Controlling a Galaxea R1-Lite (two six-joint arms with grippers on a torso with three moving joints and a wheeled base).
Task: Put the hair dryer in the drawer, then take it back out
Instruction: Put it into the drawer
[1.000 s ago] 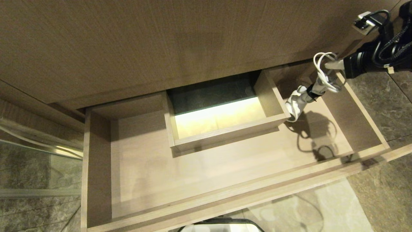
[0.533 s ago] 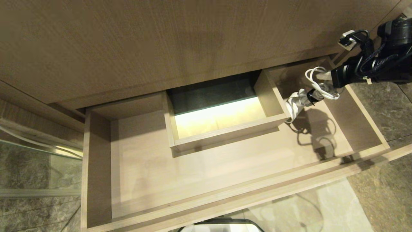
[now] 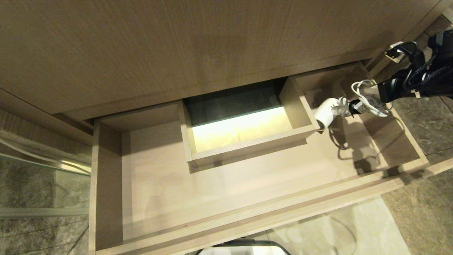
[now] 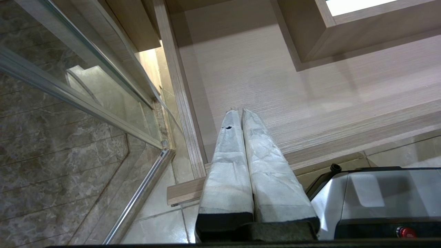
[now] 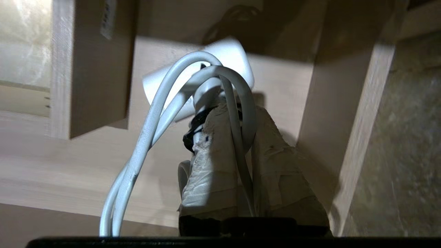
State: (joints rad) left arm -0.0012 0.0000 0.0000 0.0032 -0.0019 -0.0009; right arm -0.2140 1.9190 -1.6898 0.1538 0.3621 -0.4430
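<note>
The right gripper (image 3: 370, 101) points steeply down over the drawer's (image 3: 247, 219) right end, clamped on the hair dryer's (image 3: 327, 110) cord end; the dryer hangs beside the boxed cutout (image 3: 247, 141), lower and flatter than a second ago. The left gripper (image 4: 241, 113), closed, idles by the front left corner.

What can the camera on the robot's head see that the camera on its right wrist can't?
Only the head view shows the whole open drawer with its boxed cutout, the wood panel above, and the stone floor around it.

Only the right wrist view shows the right gripper close up, its taped fingers shut on the hair dryer by the handle, the cord looping over them.

Both show the dryer, the cord, and the drawer's right end.
</note>
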